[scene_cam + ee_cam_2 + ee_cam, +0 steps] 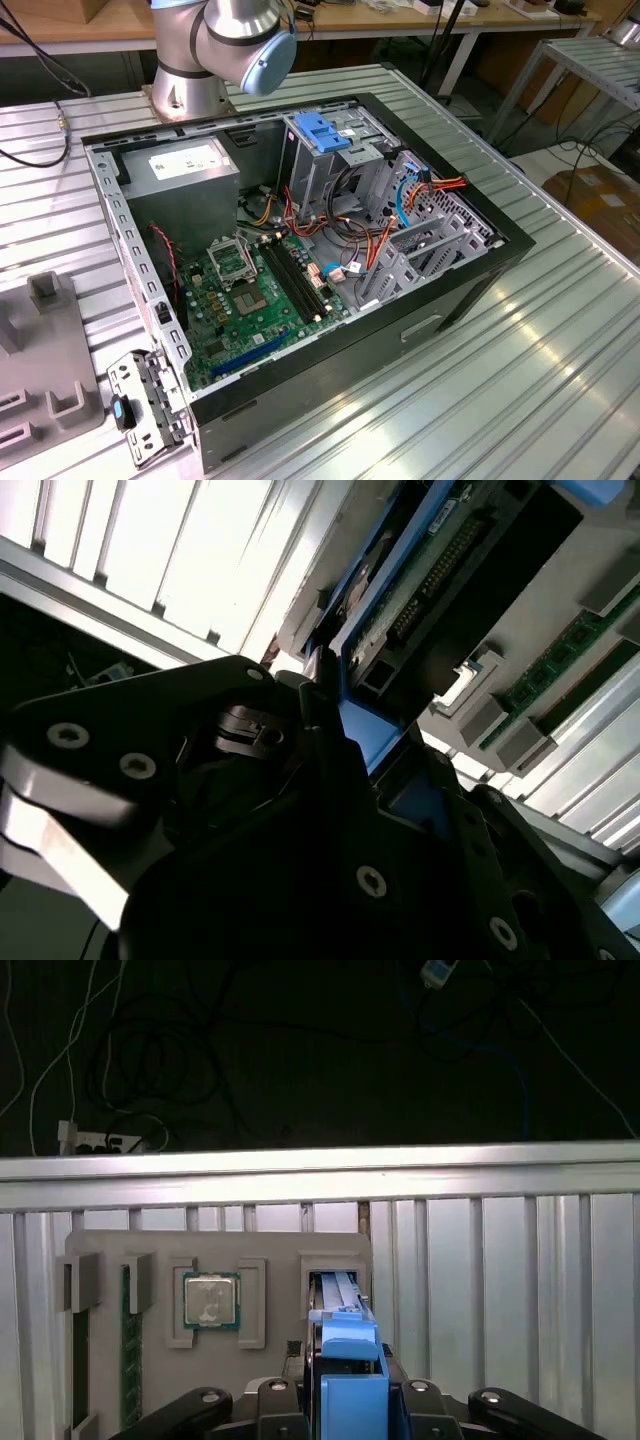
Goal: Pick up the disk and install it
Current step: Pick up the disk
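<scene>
The disk (340,1288) is a black drive with bright blue rails, standing on edge in a slot of the grey holder tray (270,1245). Its blue end tab (350,1375) sits between the two black fingers of my gripper (350,1392), which are opening on both sides of it. In the second wrist view the disk's (430,570) circuit-board side and connector row show, with the gripper (350,720) opening at its blue end. The open computer case (470,290) lies on the table in the exterior view, its grey drive cage topped by a light-blue latch plate (322,130).
The tray also holds a processor chip (210,1300) and a green memory stick (127,1340). In the exterior view the tray (50,380) lies at the left of the case and the arm's base (215,50) stands behind it. Cables (400,210) crowd the case beside the cage.
</scene>
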`<state>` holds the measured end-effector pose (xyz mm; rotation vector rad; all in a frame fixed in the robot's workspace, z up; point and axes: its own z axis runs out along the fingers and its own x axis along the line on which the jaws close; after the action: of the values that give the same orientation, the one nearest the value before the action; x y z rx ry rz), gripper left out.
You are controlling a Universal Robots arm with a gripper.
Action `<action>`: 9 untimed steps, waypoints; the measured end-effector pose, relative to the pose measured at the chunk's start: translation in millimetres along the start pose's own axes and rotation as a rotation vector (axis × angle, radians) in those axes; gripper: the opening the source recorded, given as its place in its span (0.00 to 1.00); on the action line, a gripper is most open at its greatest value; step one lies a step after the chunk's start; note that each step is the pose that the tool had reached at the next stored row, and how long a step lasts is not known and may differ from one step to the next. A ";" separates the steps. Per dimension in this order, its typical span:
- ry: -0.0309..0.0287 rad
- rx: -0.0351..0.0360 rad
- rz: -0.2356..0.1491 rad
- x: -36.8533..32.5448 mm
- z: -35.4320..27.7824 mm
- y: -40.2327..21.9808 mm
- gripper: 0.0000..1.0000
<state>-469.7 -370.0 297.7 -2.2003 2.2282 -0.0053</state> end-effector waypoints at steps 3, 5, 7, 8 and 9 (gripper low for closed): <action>-0.0002 -0.0001 -0.014 0.1 0.0 0.1 0.37; -0.0001 -0.0001 -0.014 0.2 0.0 0.2 0.37; -0.0002 0.0000 -0.014 0.2 0.0 0.2 0.37; -0.0002 0.0000 -0.014 0.2 0.0 0.2 0.37; -0.0002 -0.0001 -0.012 0.2 0.0 0.3 0.37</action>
<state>-470.0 -370.2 297.7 -2.2137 2.2147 -0.0052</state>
